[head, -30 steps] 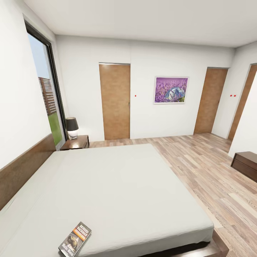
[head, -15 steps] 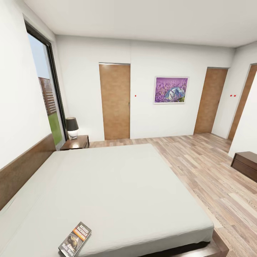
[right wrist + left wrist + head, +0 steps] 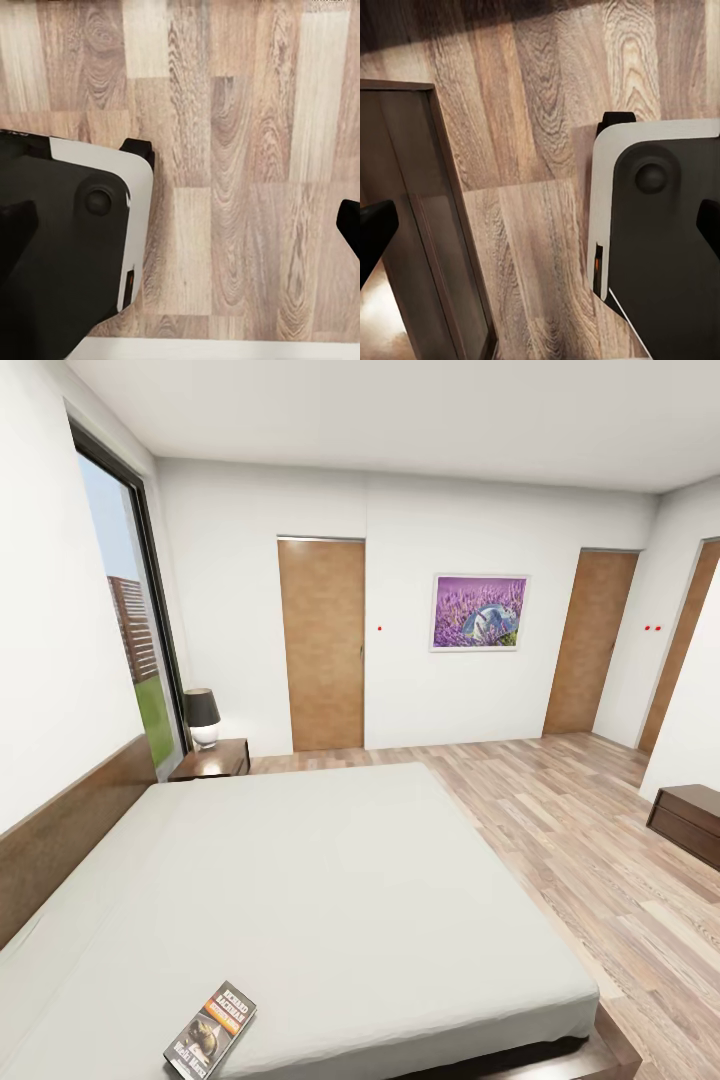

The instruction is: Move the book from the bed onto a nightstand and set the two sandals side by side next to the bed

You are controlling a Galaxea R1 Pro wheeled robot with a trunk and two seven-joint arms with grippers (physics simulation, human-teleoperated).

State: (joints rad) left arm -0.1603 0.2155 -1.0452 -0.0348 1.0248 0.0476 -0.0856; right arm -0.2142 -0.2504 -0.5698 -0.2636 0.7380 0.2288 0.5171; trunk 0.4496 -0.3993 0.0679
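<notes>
Book (image 3: 210, 1030) flat on bed (image 3: 330, 890), lower left of head frame, near mattress front edge. Nightstand (image 3: 212, 759) at left centre beyond bed, lamp (image 3: 202, 717) on top. Left tool (image 3: 540, 232): dark fingertips at opposite frame edges, spread apart, nothing between, wood floor (image 3: 532, 112) below. Right tool (image 3: 180, 217): same, fingers wide apart, empty.

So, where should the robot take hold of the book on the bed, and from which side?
Probably by a long edge, coming from above at the near side. The book lies flat, cover up, turned at an angle, close to the near edge of the bed, so it is near the robot. It is thin, so one finger likely has to slip under the edge into the soft mattress.
</notes>
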